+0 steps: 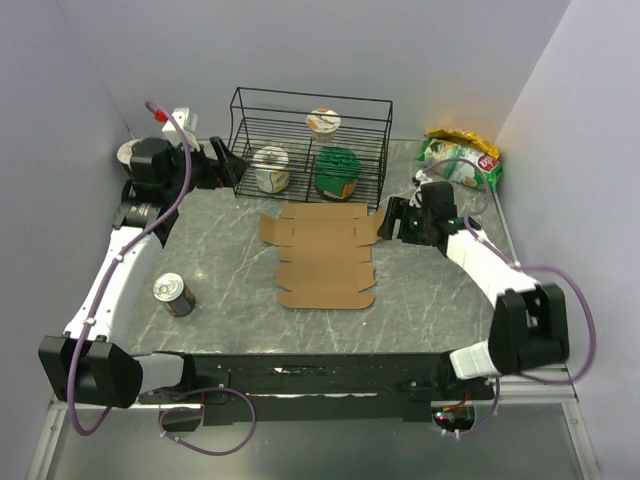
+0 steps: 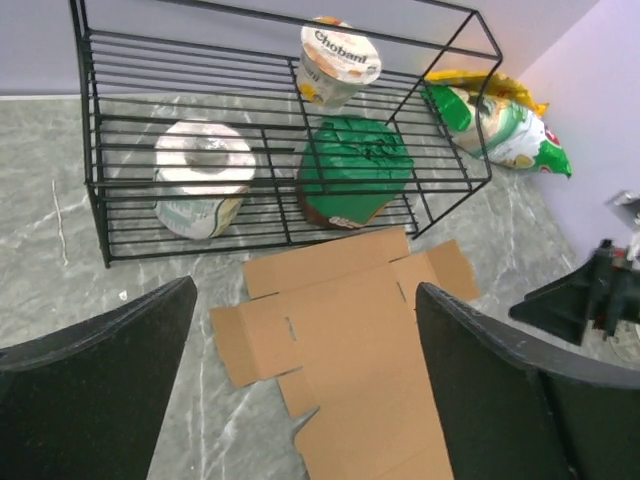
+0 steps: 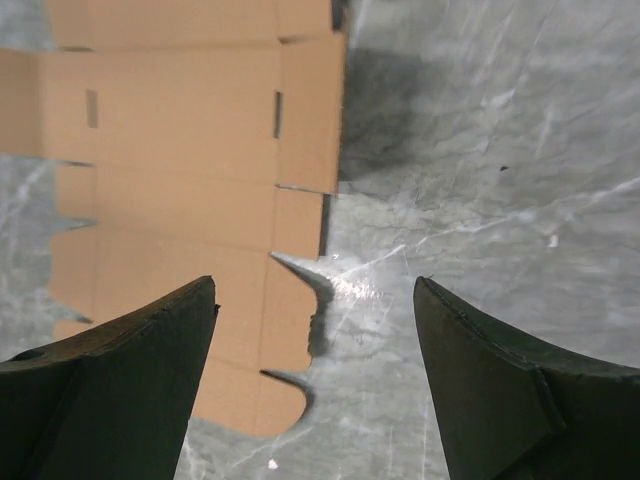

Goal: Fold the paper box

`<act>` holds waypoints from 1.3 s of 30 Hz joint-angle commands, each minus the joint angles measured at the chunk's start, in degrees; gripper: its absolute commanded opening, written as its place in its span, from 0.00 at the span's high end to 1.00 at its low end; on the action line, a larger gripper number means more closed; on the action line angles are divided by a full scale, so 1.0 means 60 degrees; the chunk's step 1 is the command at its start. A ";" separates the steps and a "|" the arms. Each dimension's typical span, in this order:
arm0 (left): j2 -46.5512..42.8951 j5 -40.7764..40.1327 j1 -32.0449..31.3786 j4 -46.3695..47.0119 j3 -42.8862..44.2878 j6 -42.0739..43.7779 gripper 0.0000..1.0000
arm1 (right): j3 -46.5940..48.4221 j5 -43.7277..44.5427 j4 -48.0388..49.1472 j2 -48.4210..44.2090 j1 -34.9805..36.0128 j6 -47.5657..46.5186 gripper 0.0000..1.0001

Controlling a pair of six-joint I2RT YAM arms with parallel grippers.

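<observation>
With the paper box (image 1: 325, 255) lying flat on the table (image 1: 450, 300) before the wire rack (image 1: 310, 100), and left gripper (image 2: 305, 288) and right gripper (image 3: 312, 285) both spread and empty, I judge the sheet light, thin and easily creased, best pinched at a side flap's edge.

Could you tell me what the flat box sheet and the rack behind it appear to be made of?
The paper box looks like matte brown cardboard: unprinted, creased, with die-cut slots. The rack seems black-coated metal wire, judging by thin rigid bars.
</observation>
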 commanded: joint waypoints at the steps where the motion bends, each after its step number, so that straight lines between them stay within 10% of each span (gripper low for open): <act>1: -0.0439 0.0118 0.0065 0.0796 -0.1290 -0.0330 0.04 | 0.1153 0.0253 0.0447 0.1193 0.0036 0.0434 0.14; 19: 0.1068 0.1715 0.0051 0.0591 -0.1087 -0.0432 0.04 | 0.3864 0.0812 0.0242 0.4844 0.0300 -0.0298 0.30; 39: 0.2255 0.2360 0.0051 0.0212 -0.0795 -0.0331 0.04 | 0.3002 -0.0331 0.0564 0.4451 0.0505 -0.1148 1.00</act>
